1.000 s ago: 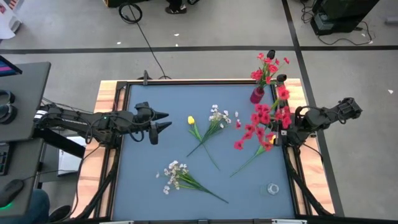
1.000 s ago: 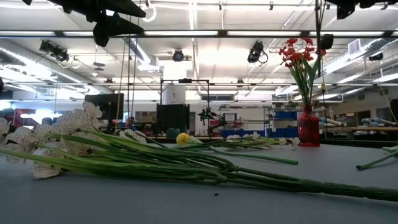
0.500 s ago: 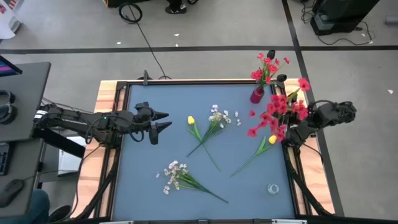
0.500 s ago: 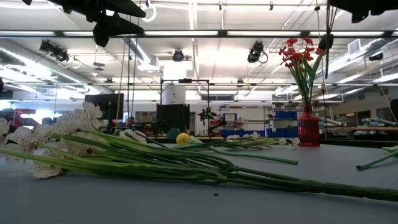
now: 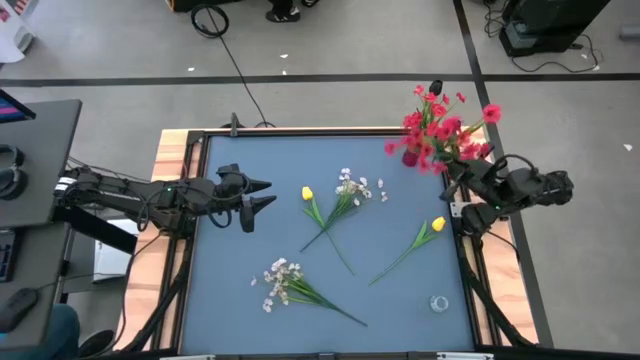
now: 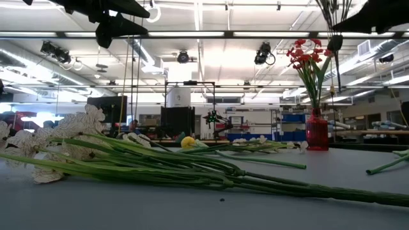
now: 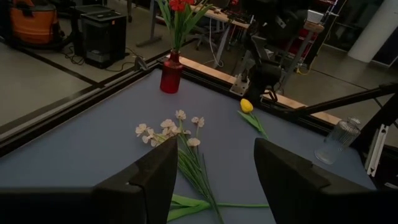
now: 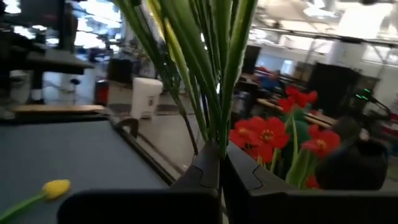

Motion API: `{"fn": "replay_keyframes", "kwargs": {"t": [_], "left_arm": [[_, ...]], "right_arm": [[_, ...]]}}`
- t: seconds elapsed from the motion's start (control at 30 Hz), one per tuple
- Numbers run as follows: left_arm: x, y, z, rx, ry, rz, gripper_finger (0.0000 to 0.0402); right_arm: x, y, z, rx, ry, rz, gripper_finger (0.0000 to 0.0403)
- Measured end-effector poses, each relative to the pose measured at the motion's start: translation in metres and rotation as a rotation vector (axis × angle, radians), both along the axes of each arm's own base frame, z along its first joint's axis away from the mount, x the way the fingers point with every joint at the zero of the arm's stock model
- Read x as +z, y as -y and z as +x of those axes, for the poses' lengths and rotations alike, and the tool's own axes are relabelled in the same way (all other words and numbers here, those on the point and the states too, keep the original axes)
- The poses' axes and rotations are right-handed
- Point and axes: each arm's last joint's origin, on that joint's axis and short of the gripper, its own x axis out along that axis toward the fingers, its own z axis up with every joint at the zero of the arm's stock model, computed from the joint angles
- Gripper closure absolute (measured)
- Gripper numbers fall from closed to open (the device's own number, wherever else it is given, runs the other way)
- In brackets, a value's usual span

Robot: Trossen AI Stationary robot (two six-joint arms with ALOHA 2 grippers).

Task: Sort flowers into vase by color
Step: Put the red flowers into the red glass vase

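Observation:
My right gripper (image 5: 463,180) is shut on a bunch of red flowers (image 5: 442,135), held in the air by the table's far right corner, next to the red vase (image 5: 413,153), which has red flowers standing in it. On the blue table lie two yellow tulips (image 5: 307,193) (image 5: 437,225) and two white sprays (image 5: 350,187) (image 5: 280,279). My left gripper (image 5: 262,192) hangs open above the table's left part, with nothing between its fingers (image 7: 155,180). My right gripper pinches several green stems (image 8: 214,124) of the red bunch together between its two fingers. The fingers come in about level from the table's right side and lie across the stems. The bunch is lifted clear of the table, with its blossoms (image 5: 430,140) leaning toward the red vase.
A clear glass jar (image 5: 438,302) stands near the table's near right corner. The black frame rail (image 5: 300,131) runs round the table. In the low view the near white spray's stems (image 6: 160,167) lie across the foreground.
My right gripper has carried the red bunch from above the table's right part and swung it toward the far edge and the red vase, turning as it went. The blossoms now sit beside the vase. A yellow tulip that lay partly under the bunch stays on the table, uncovered.

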Motion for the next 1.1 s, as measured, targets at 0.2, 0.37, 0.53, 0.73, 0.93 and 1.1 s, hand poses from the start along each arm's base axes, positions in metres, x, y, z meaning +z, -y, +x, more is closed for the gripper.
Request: {"fn": "replay_keyframes", "kwargs": {"t": [0.2, 0.37, 0.53, 0.73, 0.93, 1.1], "left_arm": [[0.0, 0.0, 0.0, 0.0, 0.0, 0.0, 0.0184], [0.0, 0.0, 0.0, 0.0, 0.0, 0.0, 0.0184], [0.0, 0.0, 0.0, 0.0, 0.0, 0.0, 0.0184], [0.0, 0.0, 0.0, 0.0, 0.0, 0.0, 0.0184], [0.0, 0.0, 0.0, 0.0, 0.0, 0.0, 0.0184], [0.0, 0.0, 0.0, 0.0, 0.0, 0.0, 0.0184]], "right_arm": [[-0.012, 0.002, 0.012, -0.047, 0.122, -0.008, 0.0393], [-0.025, 0.009, 0.02, -0.106, 0.152, -0.058, 0.0393], [-0.031, 0.017, 0.033, -0.161, 0.133, -0.086, 0.0393], [-0.03, 0.033, 0.052, -0.209, 0.1, -0.141, 0.0393], [-0.036, 0.039, 0.063, -0.197, 0.11, -0.081, 0.0393], [-0.036, 0.039, 0.063, -0.193, 0.109, -0.081, 0.0393]]}}
